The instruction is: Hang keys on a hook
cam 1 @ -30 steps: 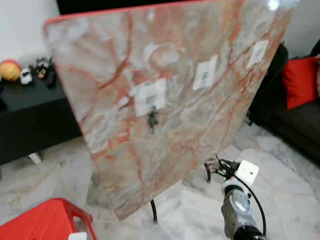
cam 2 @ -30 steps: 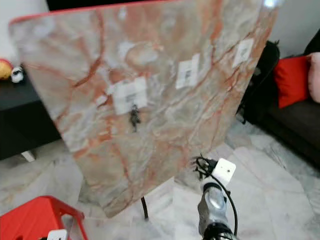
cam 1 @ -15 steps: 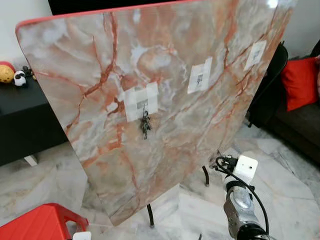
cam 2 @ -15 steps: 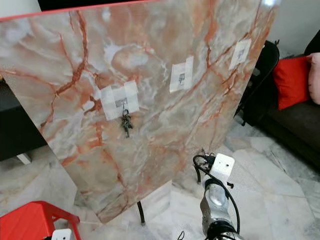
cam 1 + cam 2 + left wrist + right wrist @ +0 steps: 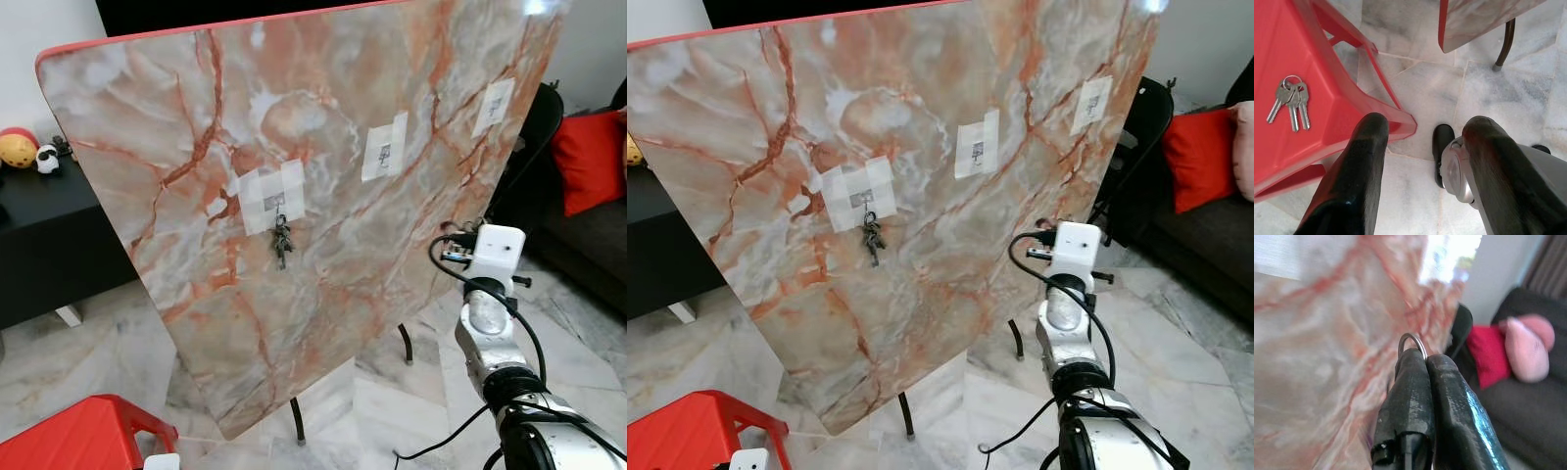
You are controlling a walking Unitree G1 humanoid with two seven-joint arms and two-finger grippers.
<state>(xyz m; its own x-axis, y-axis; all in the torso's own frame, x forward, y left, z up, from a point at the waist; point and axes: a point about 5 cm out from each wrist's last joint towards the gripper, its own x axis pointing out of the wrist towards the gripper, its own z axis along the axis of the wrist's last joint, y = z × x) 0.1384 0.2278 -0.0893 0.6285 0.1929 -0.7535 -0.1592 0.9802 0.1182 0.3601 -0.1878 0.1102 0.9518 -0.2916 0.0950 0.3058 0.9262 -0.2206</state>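
A tall marble board [image 5: 323,323] leans upright before me, with three taped hooks across it. A dark bunch of keys [image 5: 281,238] hangs from the left hook. The middle hook [image 5: 384,154] and the right hook [image 5: 493,101] are bare. My right arm [image 5: 487,313] is raised near the board's right side, below those hooks. In the right wrist view my right gripper [image 5: 1425,357] is shut on a metal key ring [image 5: 1413,339], close to the marble. My left gripper [image 5: 1422,127] hangs open beside a red stool [image 5: 1327,93], where silver keys [image 5: 1289,100] lie.
The red stool [image 5: 78,436] stands at my lower left. A black cabinet [image 5: 49,225] with small toys is behind on the left. A dark sofa with a red cushion [image 5: 588,157] sits on the right, and a black chair [image 5: 537,122] stands behind the board. Cables trail over the marble floor.
My right arm has risen from low near the floor to beside the board's right part. The head view has shifted right and steadied; the hanging keys stay on their hook.
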